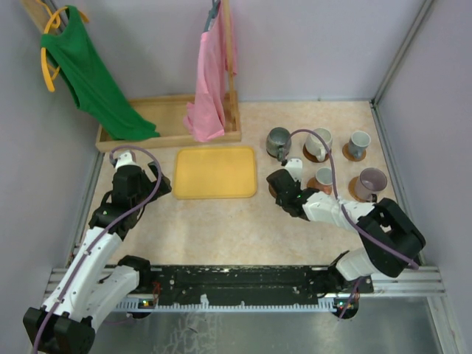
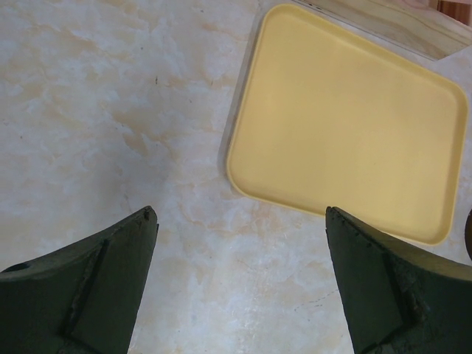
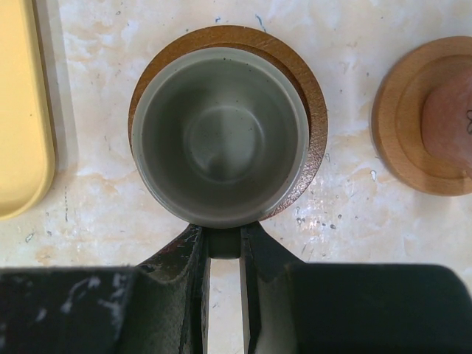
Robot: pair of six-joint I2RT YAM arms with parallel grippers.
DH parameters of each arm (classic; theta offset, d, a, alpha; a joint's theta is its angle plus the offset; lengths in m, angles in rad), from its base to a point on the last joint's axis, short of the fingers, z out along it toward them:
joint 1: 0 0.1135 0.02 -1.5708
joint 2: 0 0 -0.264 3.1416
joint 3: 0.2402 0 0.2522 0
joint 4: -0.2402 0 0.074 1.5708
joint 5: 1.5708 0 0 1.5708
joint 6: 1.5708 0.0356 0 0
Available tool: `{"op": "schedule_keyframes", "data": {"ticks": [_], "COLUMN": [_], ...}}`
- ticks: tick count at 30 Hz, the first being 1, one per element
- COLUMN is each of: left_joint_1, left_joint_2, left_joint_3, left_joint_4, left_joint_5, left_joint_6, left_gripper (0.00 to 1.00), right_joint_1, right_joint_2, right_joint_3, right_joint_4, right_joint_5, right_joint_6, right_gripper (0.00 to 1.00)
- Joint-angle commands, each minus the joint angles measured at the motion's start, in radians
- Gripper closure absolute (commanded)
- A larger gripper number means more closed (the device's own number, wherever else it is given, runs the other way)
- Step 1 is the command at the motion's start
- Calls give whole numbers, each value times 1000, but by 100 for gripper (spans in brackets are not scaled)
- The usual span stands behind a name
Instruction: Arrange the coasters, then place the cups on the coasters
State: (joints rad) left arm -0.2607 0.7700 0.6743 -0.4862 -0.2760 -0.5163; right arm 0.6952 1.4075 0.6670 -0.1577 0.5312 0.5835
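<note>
While the right jaws grip the handle of the grey-green cup [image 3: 221,140], which covers most of a dark brown coaster [image 3: 313,125] near the yellow tray [image 2: 346,118], the left jaws hang wide open above the table [image 2: 88,110] beside that tray.

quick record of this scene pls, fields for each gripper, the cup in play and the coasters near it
left gripper: open, hovering beside yellow tray
right gripper: shut on the handle of the cup
cup: grey-green inside, upright, over dark coaster, off-centre
light coaster: apart from the dark one, something pinkish on it
</note>
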Motion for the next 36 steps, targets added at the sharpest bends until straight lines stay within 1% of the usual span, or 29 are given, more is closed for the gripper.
{"op": "schedule_keyframes", "data": {"ticks": [1,11,30,36], "left_joint_1": [7,7,7,7], "left_joint_2": [-8,-8,-2,-1], "left_joint_3": [-7,-5,-7,-9], "left_joint_4": [18,18,24,26], "left_joint_5": [-6,-6,-2,1], "left_joint_6": [3,4,2,0], "left_gripper": [0,0,0,0], "right_joint_1": [-15,-26,-29,-29], "right_joint_2": [14,27,28,37], "right_joint_3": [2,-6,17,16], "right_joint_4": [83,87,-9,6], "right_joint_5": [24,16,57,44], "right_joint_6": [7,19,60,53], "right_gripper": [100,100,100,100]}}
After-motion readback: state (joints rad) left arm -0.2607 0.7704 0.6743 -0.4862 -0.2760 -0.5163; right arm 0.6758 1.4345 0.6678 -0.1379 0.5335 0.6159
